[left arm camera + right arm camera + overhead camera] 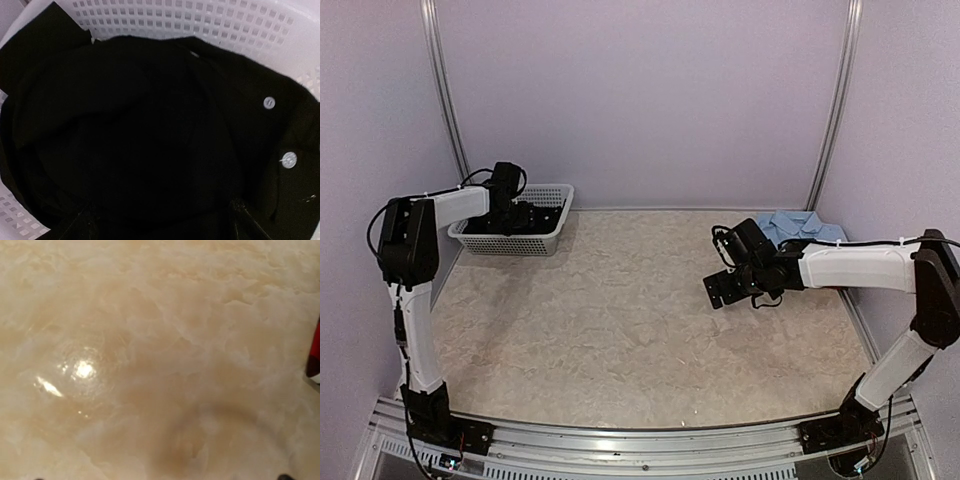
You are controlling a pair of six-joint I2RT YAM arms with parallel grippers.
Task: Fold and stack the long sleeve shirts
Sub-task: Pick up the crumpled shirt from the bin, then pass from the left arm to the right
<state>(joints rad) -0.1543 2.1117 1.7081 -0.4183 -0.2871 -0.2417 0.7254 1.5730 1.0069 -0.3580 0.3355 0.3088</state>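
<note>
A large black long sleeve shirt (150, 125) with white buttons lies bunched in the white mesh basket (210, 22), which stands at the back left (552, 238). My left gripper (525, 215) is down inside the basket. Its fingers (86, 222) stand wide apart at the bottom of the left wrist view, with a bulge of black cloth between them (165, 220). A folded light blue shirt (798, 226) lies at the back right. My right gripper (723, 289) hangs open just above bare table in front of that shirt, holding nothing.
The tabletop (150, 340) is pale marbled beige with a glare spot. A red and dark sliver (315, 352) shows at the right edge of the right wrist view; I cannot tell what it is. Walls close in the table behind and at both sides.
</note>
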